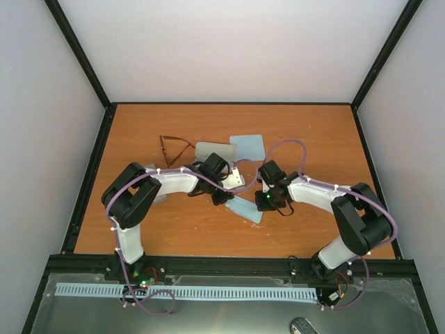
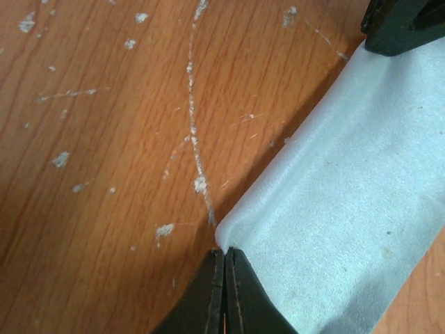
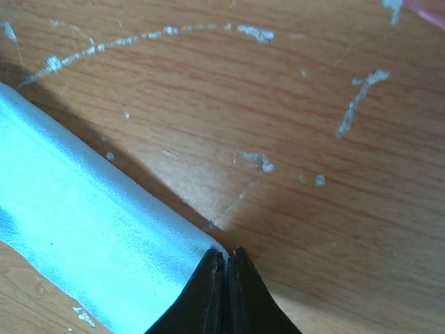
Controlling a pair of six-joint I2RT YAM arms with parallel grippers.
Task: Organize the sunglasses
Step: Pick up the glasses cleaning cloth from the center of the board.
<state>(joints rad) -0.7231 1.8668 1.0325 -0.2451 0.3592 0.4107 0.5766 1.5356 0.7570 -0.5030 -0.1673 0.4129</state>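
The dark brown wire-framed sunglasses (image 1: 174, 147) lie at the back left of the table, away from both grippers. A light blue cloth (image 1: 245, 209) lies between the two grippers at the table's middle. My left gripper (image 2: 226, 250) is shut on one corner of this cloth (image 2: 348, 188). My right gripper (image 3: 226, 254) is shut on another corner of the cloth (image 3: 90, 236). In the top view the left gripper (image 1: 226, 198) is on the cloth's left and the right gripper (image 1: 263, 203) on its right. Both sit low over the wood.
A grey oblong case (image 1: 212, 150) lies just right of the sunglasses, and a second light blue cloth (image 1: 248, 146) lies beside it. A pink edge (image 3: 425, 11) shows at the top right of the right wrist view. Black rails (image 1: 229, 264) border the table.
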